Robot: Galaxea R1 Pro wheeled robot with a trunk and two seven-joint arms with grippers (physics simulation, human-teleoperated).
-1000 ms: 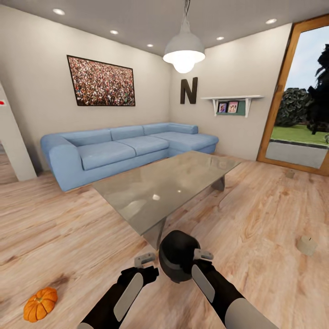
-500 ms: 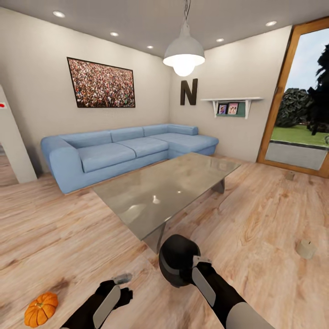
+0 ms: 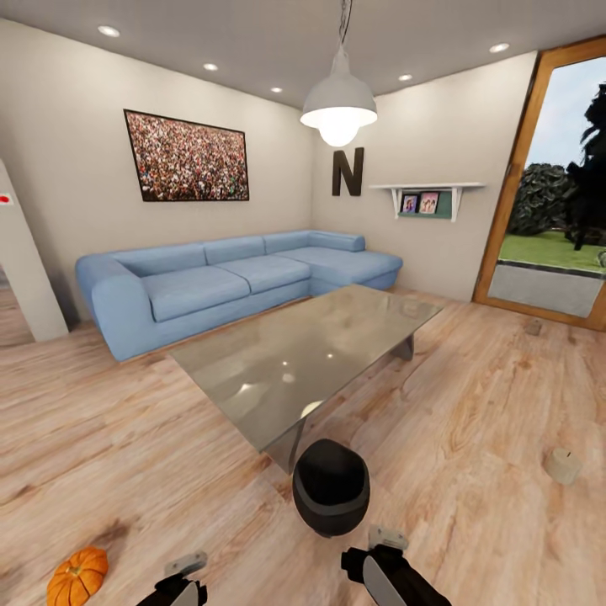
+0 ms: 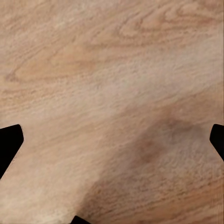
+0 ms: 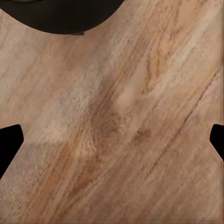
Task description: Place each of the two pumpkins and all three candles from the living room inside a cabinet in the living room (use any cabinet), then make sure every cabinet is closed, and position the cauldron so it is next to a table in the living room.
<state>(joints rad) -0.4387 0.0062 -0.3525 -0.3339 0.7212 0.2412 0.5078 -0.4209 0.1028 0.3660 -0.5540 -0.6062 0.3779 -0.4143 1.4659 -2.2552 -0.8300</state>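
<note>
The black cauldron (image 3: pixel 330 486) stands upright on the wood floor, right beside the near corner of the glass-topped table (image 3: pixel 337 337). Its dark rim (image 5: pixel 65 16) lies just beyond my right gripper (image 5: pixel 112 140). That right gripper (image 3: pixel 374 547) is open, a short way behind the cauldron, touching nothing. My left gripper (image 3: pixel 183 571) is open too, with bare floor between its fingers (image 4: pixel 10 140). One orange pumpkin (image 3: pixel 76 576) lies on the floor at the near left. A beige candle (image 3: pixel 562 465) stands at the right, another candle (image 3: pixel 533 327) farther off by the door. The cabinet is out of view.
A blue corner sofa (image 3: pixel 227 282) runs along the far wall behind the table. A pendant lamp (image 3: pixel 338 101) hangs over the table. A glass door (image 3: pixel 555 194) opens to the garden at the right. Open floor stretches left and right of the table.
My right gripper has let go of the cauldron and drawn back. The left arm has pulled back and down as well. The cauldron now stands free by the table corner.
</note>
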